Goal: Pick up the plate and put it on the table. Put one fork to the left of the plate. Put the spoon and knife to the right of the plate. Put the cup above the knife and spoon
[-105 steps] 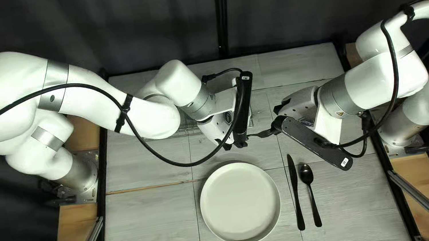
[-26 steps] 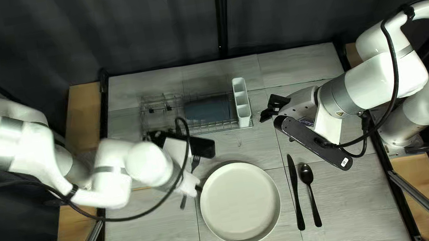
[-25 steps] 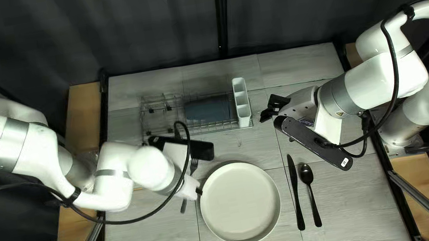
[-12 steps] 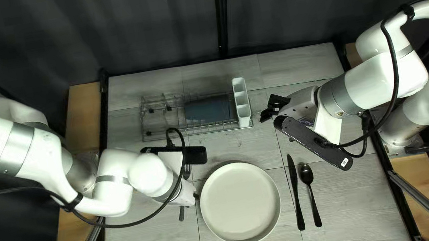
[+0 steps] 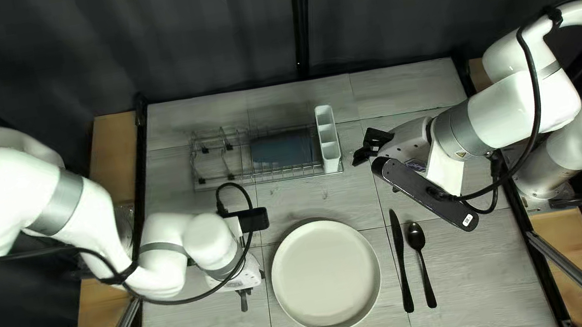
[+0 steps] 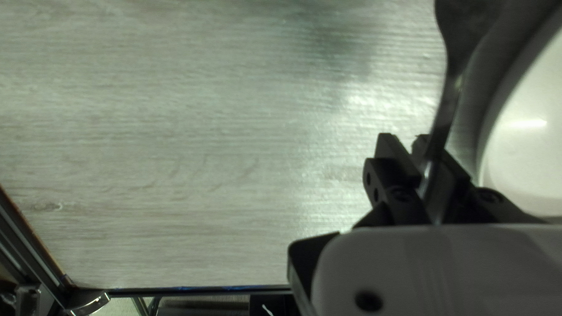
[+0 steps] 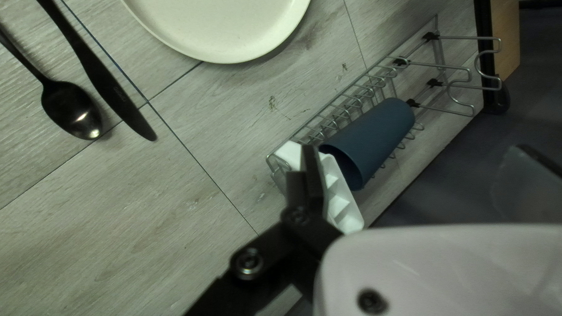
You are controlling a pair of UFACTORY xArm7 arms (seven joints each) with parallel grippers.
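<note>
cup (image 7: 374, 137) in rack (image 7: 401, 62), spoon (image 7: 71, 110) nr knife (image 7: 111, 93)

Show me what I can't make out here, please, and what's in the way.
- The fork's tines: cut off by the left wrist view's edge, hidden under my left arm in the top left view.
- Whether the fork touches the table: my arm covers it in the top left view.
- How deep the cup's inside goes: dark with shadow in the right wrist view.
- The plate's underside: turned away in every view.
</note>
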